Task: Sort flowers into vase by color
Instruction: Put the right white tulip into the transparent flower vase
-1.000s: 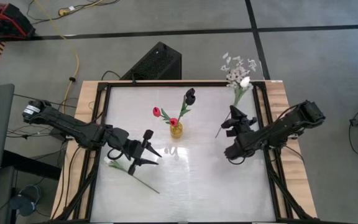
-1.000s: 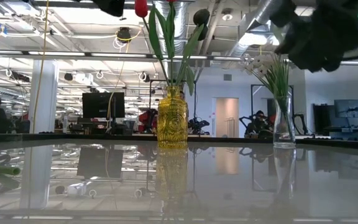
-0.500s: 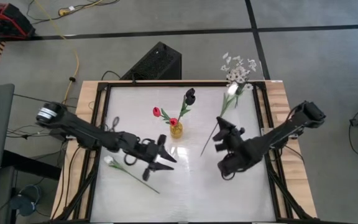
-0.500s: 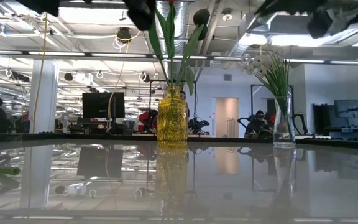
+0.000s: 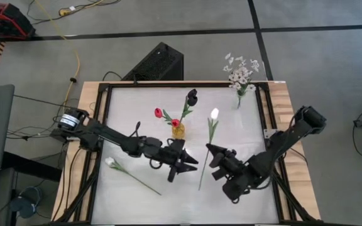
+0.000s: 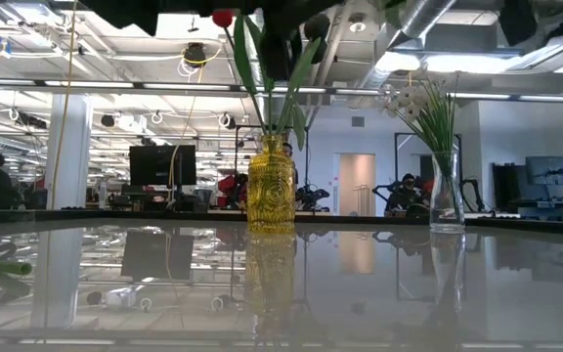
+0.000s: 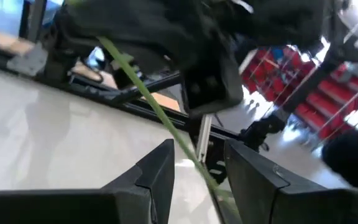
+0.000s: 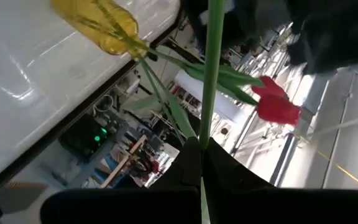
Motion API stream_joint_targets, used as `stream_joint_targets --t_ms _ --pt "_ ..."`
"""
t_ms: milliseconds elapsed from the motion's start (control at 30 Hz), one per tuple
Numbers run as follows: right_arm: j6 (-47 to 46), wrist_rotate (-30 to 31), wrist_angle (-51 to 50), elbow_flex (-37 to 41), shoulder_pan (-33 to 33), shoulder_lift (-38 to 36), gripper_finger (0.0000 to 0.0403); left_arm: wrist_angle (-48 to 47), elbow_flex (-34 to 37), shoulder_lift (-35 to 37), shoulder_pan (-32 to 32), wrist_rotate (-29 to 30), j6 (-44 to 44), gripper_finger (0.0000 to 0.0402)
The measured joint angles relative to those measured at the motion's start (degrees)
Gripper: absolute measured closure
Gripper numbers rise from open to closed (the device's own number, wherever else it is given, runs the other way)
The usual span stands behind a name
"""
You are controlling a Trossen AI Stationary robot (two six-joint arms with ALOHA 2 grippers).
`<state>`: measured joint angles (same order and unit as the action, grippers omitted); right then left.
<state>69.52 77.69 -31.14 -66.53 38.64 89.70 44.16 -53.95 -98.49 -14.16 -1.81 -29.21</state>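
My right gripper [image 5: 210, 154] is shut on a white-bud flower [image 5: 213, 115] above the middle of the table; its green stem runs on toward the near edge [image 5: 200, 183]. My left gripper [image 5: 186, 168] is open just to the left of that stem. In the left wrist view its fingers [image 7: 194, 165] stand on either side of the stem [image 7: 143, 93]; I cannot tell whether they touch it. A yellow vase [image 5: 178, 130] holds red buds and a dark bloom. A clear vase [image 5: 239, 95] at the far right holds white sprays. Another white-bud flower [image 5: 131, 174] lies on the table at the near left. My right gripper pinches the flower's thin green stem [image 8: 205, 127] between its two fingers, about halfway along it. The fingers come from the table's right and lie across the stem. The flower is lifted clear of the table, its bud toward the far edge and its cut end toward the near edge.
The yellow vase [image 6: 271, 186] stands close behind both grippers, and the clear vase [image 6: 446, 191] stands by the far right corner. The table's black frame [image 5: 103, 113] runs around the white top. There is free room on the near right of the table.
My right gripper has gone from beside the clear vase toward the table's middle and near edge, carrying the white-bud flower away from that vase. My left gripper has gone toward the table's right, away from the lying flower, up to the held stem.
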Motion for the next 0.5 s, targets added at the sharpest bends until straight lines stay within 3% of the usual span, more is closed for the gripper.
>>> stream_joint_targets --t_ms 167,333,500 --pt "0.11 0.04 -0.08 -0.99 -0.94 4.8 0.0379 -0.22 -0.82 -1.98 0.94 -0.98 -6.17 0.0274" --pt "0.15 0.11 -0.29 -2.57 -1.29 8.39 0.0379 -4.2 -0.8 -2.0 1.1 4.29 -6.84 0.0274" --pt "0.13 0.25 -0.64 -3.6 -1.28 9.05 0.0379 -4.83 -0.8 -2.0 1.21 5.72 -6.9 0.0274"
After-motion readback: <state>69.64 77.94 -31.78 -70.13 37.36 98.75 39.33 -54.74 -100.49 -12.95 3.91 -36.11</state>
